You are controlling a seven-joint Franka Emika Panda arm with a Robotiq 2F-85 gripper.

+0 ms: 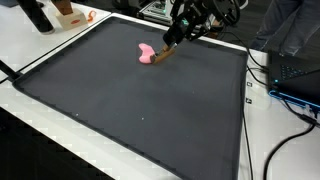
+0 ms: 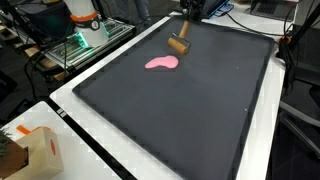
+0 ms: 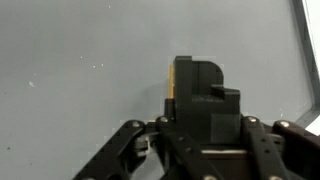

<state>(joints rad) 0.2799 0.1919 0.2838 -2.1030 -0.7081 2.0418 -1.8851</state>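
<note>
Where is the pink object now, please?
In both exterior views the pink object lies on the black mat near its far edge, beside the wooden tool.

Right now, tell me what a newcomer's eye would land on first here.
The flat pink blob-shaped piece stands out brightest, lying near one end of the big dark grey mat. Close beside it is a brown wooden tool, held in the black robot gripper.
</note>
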